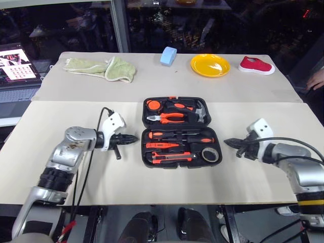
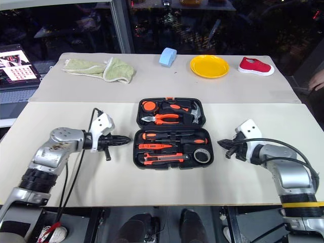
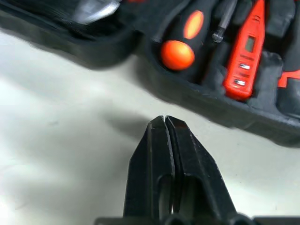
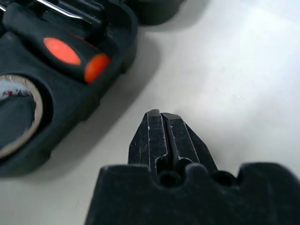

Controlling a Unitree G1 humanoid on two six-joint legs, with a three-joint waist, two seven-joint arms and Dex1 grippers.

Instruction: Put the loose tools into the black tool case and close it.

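Black tool case (image 1: pixel 147 123) open between two low, inward-pointing arms, left tool (image 1: pixel 132 138) and right tool (image 1: pixel 227 142) both pinched empty.

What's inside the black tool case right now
The open black tool case holds pliers, a hammer, two screwdrivers, a tester screwdriver, a utility knife and a tape roll. Anything beneath them is hidden.

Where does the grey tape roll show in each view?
Left eye: tape roll in the case's near right corner.
Right eye: same corner.
Left wrist: not in it.
Right wrist: at the picture's left edge.
Shared landmark: the screwdriver's orange handle end, beside the roll.
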